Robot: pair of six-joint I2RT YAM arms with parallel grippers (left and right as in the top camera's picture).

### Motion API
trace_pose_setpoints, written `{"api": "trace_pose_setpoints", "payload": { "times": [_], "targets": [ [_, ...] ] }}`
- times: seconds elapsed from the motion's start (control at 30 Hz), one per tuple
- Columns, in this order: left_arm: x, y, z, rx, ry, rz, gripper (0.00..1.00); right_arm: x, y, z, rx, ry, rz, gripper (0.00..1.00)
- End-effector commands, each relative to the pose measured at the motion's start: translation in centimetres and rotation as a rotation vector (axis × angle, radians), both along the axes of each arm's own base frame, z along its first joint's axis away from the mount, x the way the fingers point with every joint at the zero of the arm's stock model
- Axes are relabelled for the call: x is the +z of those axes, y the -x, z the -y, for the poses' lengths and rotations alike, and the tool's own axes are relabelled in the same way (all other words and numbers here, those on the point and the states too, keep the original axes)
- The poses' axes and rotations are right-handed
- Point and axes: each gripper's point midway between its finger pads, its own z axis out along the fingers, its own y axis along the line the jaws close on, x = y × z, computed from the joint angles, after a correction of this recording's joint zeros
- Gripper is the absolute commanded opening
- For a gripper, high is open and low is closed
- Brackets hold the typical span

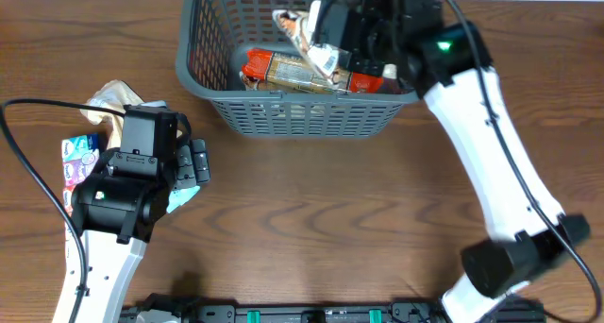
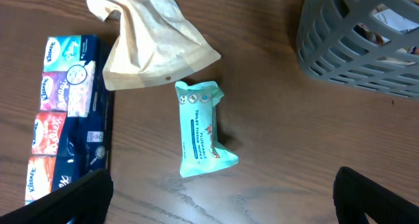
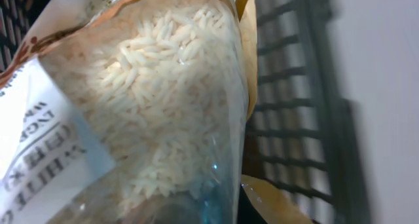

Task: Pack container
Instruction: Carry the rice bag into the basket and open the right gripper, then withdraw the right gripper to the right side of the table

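The container, a dark grey lattice basket, stands at the table's far middle; a corner of it shows in the left wrist view. My right gripper is inside it, shut on a clear bag of rice that fills the right wrist view and hides the fingers. The basket wall is just beside the bag. A red and brown pack lies on the basket floor. My left gripper hangs open above the table, just short of a teal wipes pack, touching nothing.
A crumpled brown paper pouch lies beyond the wipes pack. A multipack of pocket tissues lies to their left, near the table's left edge. The right arm reaches diagonally from the front right to the basket.
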Motion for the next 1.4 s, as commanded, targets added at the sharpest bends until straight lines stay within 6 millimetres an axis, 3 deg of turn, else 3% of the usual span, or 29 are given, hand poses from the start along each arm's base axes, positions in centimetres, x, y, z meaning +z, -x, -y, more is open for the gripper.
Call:
{"api": "trace_pose_setpoints", "payload": {
  "times": [0.0, 0.2, 0.4, 0.43, 0.47, 0.5, 0.53, 0.7, 0.8, 0.87, 1.03, 1.13, 1.2, 1.27, 1.37],
  "targets": [
    [0.1, 0.0, -0.1, -0.007, -0.007, 0.001, 0.97, -2.4, -0.9, -1.5, 0.023, -0.035, -0.067, 0.01],
    [0.1, 0.0, -0.1, -0.006, -0.008, 0.000, 0.97, -8.4, -2.6, -2.1, -0.032, -0.025, -0.197, 0.01],
    [0.1, 0.0, -0.1, -0.006, -0.008, 0.001, 0.97, -11.5, -3.5, -1.8, -0.090, -0.034, -0.268, 0.04],
    [0.1, 0.0, -0.1, -0.006, -0.008, 0.000, 0.97, -11.9, -3.6, -1.7, -0.108, -0.039, -0.284, 0.20],
    [0.1, 0.0, -0.1, -0.007, -0.007, 0.000, 0.99, -12.1, -3.6, -1.5, -0.130, -0.050, -0.298, 0.48],
    [0.1, 0.0, -0.1, -0.007, -0.007, 0.000, 0.97, -12.1, -3.6, -1.4, -0.151, -0.062, -0.308, 0.62],
    [0.1, 0.0, -0.1, -0.006, -0.008, 0.000, 0.97, -12.1, -3.7, -1.3, -0.165, -0.070, -0.314, 0.70],
    [0.1, 0.0, -0.1, -0.006, -0.007, 0.000, 0.99, -11.4, -3.7, -1.2, -0.170, -0.079, -0.302, 0.83],
    [0.1, 0.0, -0.1, -0.007, -0.008, 0.000, 0.99, -9.3, -3.9, -1.3, -0.169, -0.102, -0.263, 0.86],
    [0.1, 0.1, -0.2, -0.007, -0.008, -0.001, 0.99, -6.3, -4.4, -1.5, -0.182, -0.147, -0.212, 0.89],
    [0.6, 0.7, -0.3, -0.039, -0.030, -0.012, 0.99, 5.6, -5.7, -0.2, -0.268, -0.334, -0.010, 0.99],
    [1.7, 1.2, -0.4, -0.054, -0.042, -0.021, 0.99, 12.7, -6.1, 3.7, -0.444, -0.473, 0.113, 0.99],
    [2.7, 1.3, -0.4, -0.057, -0.043, -0.013, 0.99, 15.6, -6.2, 7.9, -0.623, -0.558, 0.168, 0.99],
    [4.0, 1.5, -0.5, -0.056, -0.046, -0.003, 0.99, 16.9, -5.7, 13.1, -0.830, -0.620, 0.190, 0.99],
    [6.1, 2.0, -1.1, -0.035, -0.045, -0.005, 0.99, 15.6, -3.8, 20.0, -1.080, -0.661, 0.127, 0.99]
  ]
}}
